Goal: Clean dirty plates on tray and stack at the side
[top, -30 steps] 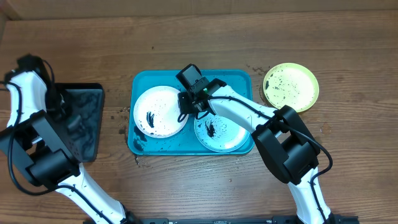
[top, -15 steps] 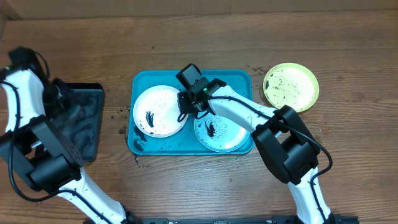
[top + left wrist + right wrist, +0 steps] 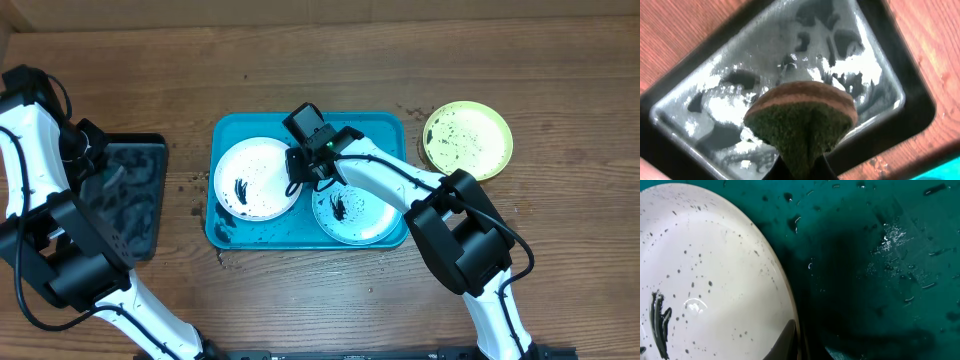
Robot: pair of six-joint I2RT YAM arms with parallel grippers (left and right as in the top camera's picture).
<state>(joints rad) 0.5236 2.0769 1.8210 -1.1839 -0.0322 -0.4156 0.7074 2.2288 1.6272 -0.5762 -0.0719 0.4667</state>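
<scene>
Wood desk (image 3: 320, 60), nothing of the room in view. Left claw (image 3: 801, 170) pinches a sponge (image 3: 800, 120) over the wet black tray (image 3: 140, 210). Right claw (image 3: 305, 172) is clamped on the right rim of the white plate (image 3: 250, 180). It sits in the blue tray (image 3: 375, 125) beside the blue plate (image 3: 355, 215), both black-smeared. Speckled yellow-green plate (image 3: 467, 140) is on the desk, right of the blue tray.

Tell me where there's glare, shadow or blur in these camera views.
Left wrist view: white glare patches across the wet black tray, sponge up close slightly soft. Right wrist view: a dark shadow on the turquoise tray beside the white plate, small glints. Overhead view: even light, sharp.
</scene>
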